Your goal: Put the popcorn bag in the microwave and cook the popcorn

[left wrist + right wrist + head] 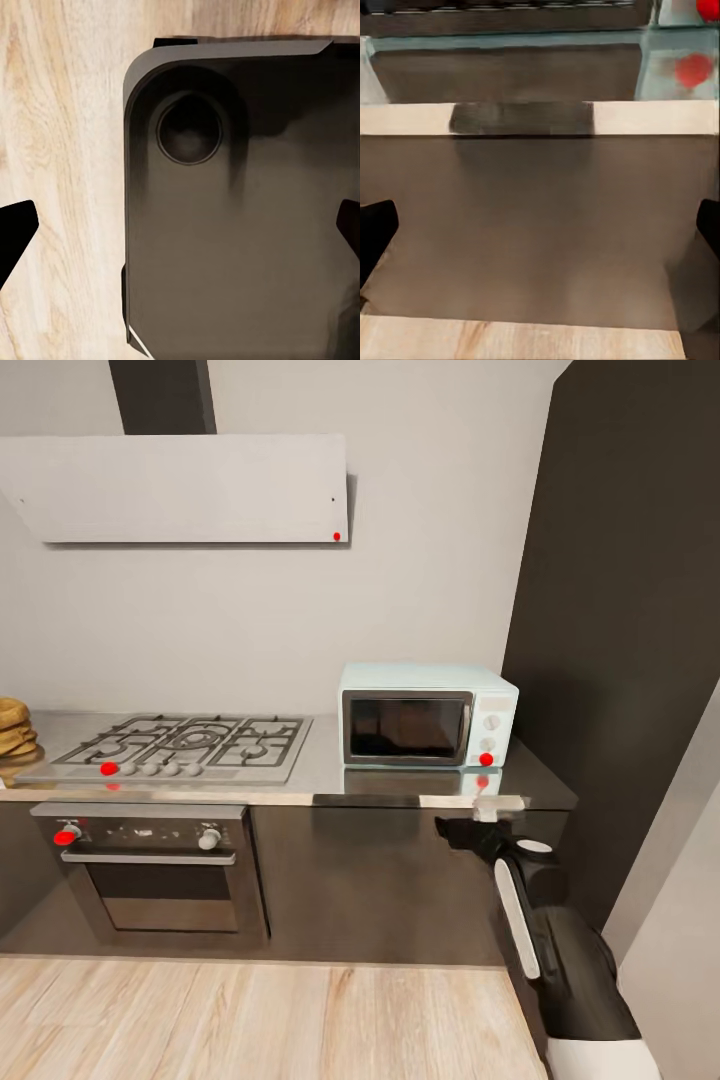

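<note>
- The microwave point(428, 716) stands on the countertop point(330, 772) at about 3 o'clock in the head view, just right of the gas hob point(185, 745), its back to the wall. Its dark glass door is closed and faces the robot, which would suit a frontal reach.
- It is a small mint-blue box with a white panel on its right side carrying round knobs and a red dot point(486, 759) at the bottom; the shiny steel top mirrors that dot.
- The popcorn bag cannot be made out. A stack of tan round things point(14, 730) sits at the counter's far left, near 9 o'clock, cut by the frame edge; what it is I cannot tell.
- The right gripper point(492, 810) is raised to the counter's front edge, just below the microwave at about 4 o'clock. In the right wrist view its dark fingertips point(375, 232) sit at opposite edges, so it is spread wide with nothing between them, probably ready to open the door.
- The left gripper point(180, 232) points down over the wooden floor point(60, 112) and a dark part of the robot's base point(240, 225). Its fingertips point(16, 229) are likewise well apart and empty, likely parked.
- The black oven point(155, 870) under the hob is not the target.
</note>
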Robot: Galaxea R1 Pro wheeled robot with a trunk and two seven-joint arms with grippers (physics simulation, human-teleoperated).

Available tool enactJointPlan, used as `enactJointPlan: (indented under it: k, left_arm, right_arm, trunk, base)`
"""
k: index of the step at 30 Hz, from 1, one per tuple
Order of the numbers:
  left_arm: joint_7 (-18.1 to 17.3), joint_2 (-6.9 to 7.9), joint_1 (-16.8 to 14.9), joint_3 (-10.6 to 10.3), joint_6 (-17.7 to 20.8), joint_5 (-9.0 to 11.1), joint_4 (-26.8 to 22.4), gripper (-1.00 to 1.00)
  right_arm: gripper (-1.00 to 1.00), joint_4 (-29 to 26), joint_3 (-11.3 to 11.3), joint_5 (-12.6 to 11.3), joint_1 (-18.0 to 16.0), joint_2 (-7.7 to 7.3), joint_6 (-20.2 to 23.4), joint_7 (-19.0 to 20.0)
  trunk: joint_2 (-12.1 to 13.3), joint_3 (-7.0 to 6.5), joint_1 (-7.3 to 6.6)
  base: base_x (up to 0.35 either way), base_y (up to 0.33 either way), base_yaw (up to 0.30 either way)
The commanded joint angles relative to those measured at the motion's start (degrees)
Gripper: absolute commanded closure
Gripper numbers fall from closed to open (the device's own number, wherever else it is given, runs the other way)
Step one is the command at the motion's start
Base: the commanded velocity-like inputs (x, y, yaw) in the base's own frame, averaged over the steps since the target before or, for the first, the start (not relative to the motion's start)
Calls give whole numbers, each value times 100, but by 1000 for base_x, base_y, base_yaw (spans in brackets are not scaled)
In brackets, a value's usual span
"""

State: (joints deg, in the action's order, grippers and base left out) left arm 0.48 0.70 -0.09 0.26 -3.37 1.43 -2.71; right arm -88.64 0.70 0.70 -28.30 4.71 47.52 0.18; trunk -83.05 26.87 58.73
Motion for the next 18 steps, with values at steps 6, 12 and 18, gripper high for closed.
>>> enactJointPlan:
  k: [6,12,18]
  left_arm:
    - [5,0,-3,-8,-14,15,-1,-100]
    - [5,0,-5,-11,-14,15,-1,-100]
    - [5,0,-2,-8,-14,15,-1,-100]
  right_arm:
    - [-100,-30,17,23,-862,-20,4,-15]
    - [-100,25,30,297,-1111,4,-369,-65]
    - [-100,471,-13,678,-1114,139,-1405,-67]
  trunk:
    - [-3,6,0]
    - [-3,6,0]
    - [-3,6,0]
  base:
    - [0,0,0]
    - [0,0,0]
    - [0,0,0]
